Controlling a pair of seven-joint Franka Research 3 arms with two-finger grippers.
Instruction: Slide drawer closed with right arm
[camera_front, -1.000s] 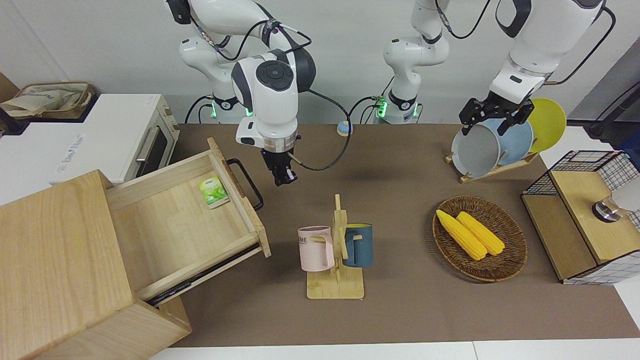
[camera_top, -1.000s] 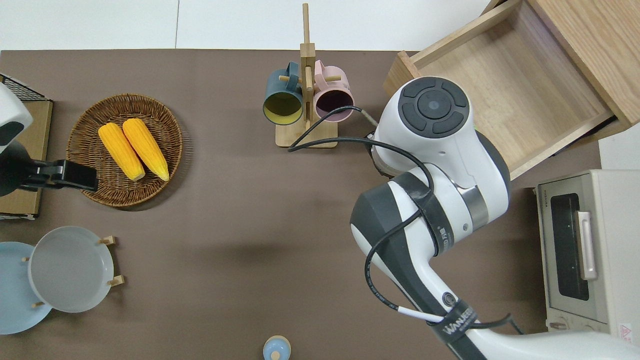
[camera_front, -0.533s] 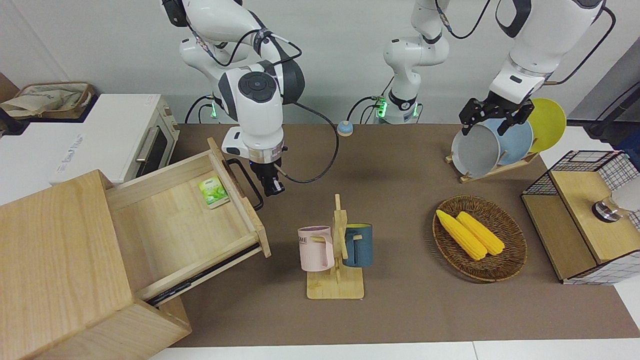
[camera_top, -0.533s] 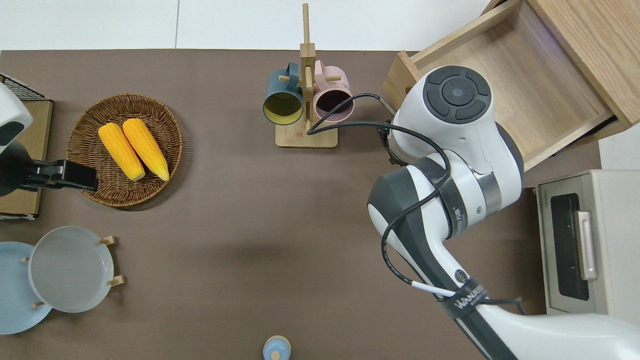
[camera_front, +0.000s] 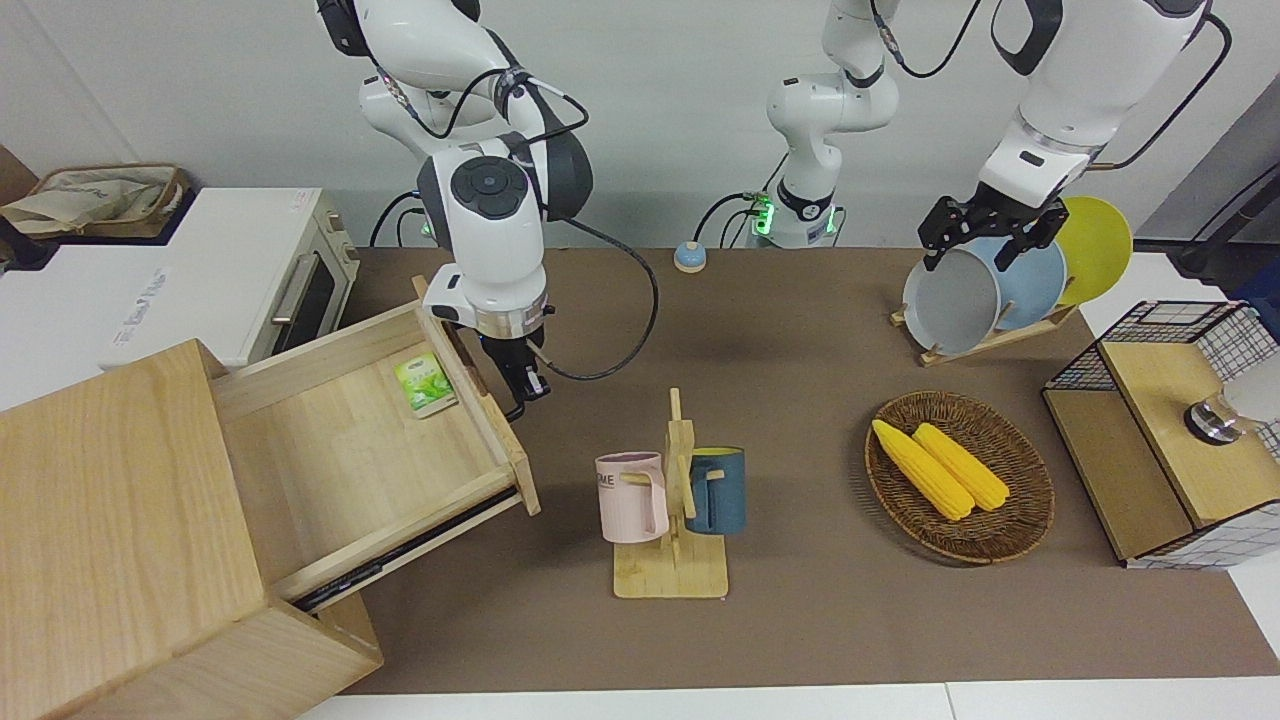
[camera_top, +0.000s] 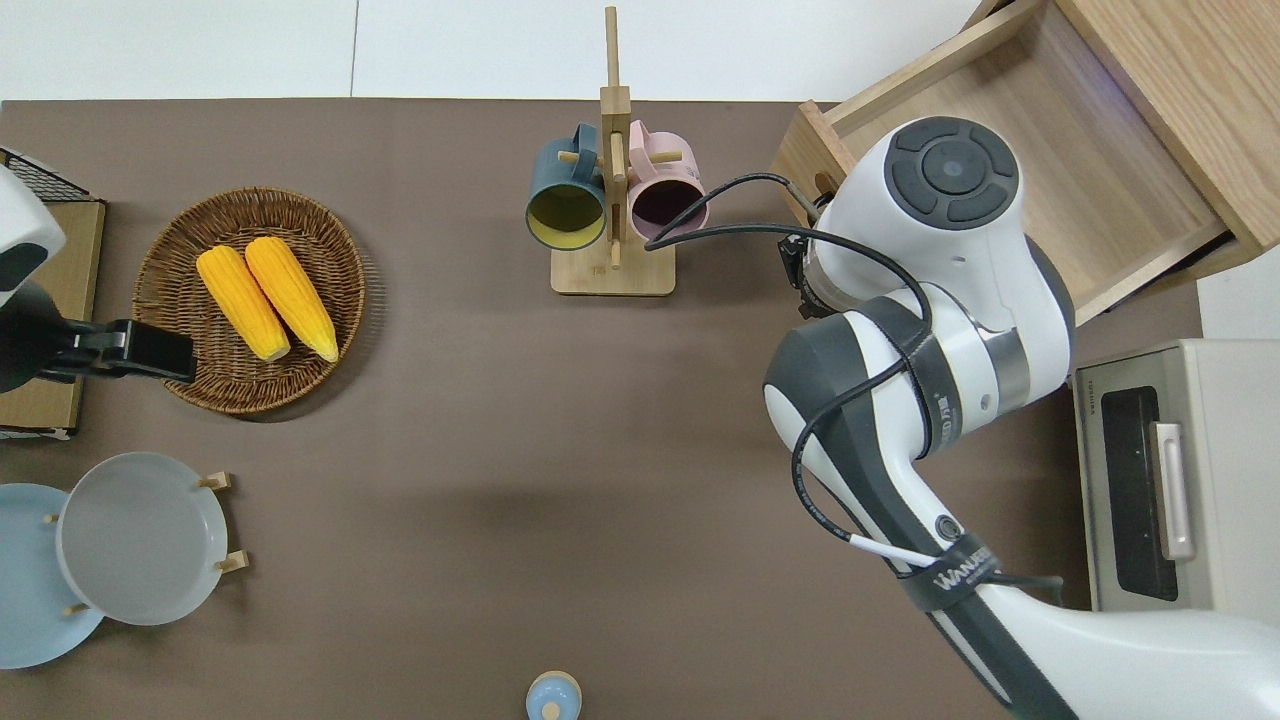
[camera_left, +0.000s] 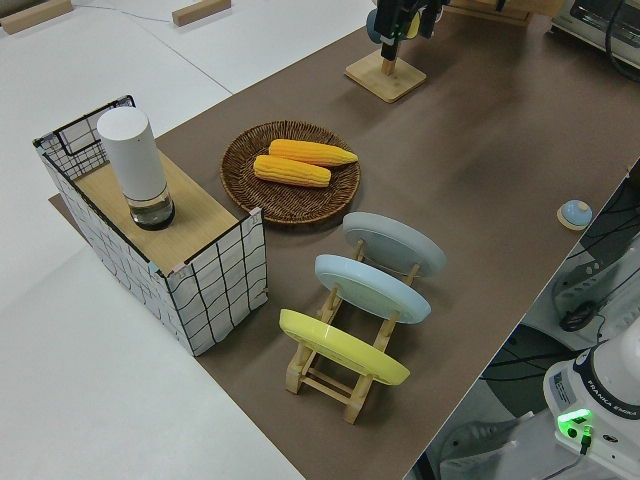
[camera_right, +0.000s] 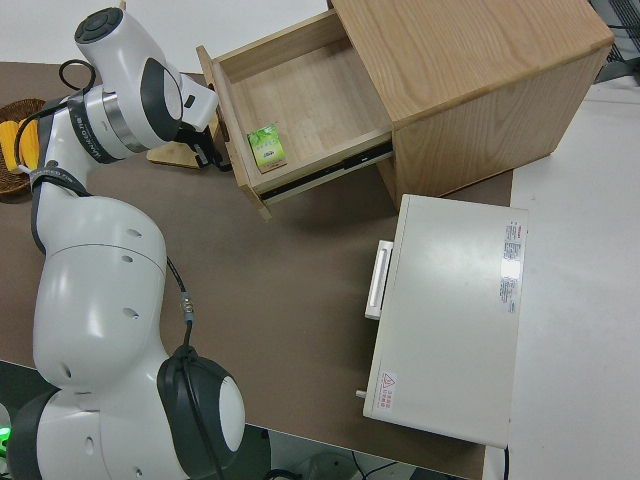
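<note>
The drawer of the light-wood cabinet stands pulled far out, with a green packet lying in it. Its black bar handle faces the middle of the table. My right gripper hangs low, shut and empty, right at the handle, on the mug rack's side of the drawer front. I cannot tell whether it touches the handle. The right side view shows the gripper close against the drawer front. In the overhead view the arm hides it. The left arm is parked.
A wooden mug rack with a pink and a blue mug stands close beside the drawer front. A white oven sits beside the cabinet, nearer to the robots. A corn basket, plate rack and wire-mesh rack lie toward the left arm's end.
My right arm has swung toward the drawer, and its gripper has moved a short way closer to the handle. The drawer has hardly moved. The left arm has not moved.
</note>
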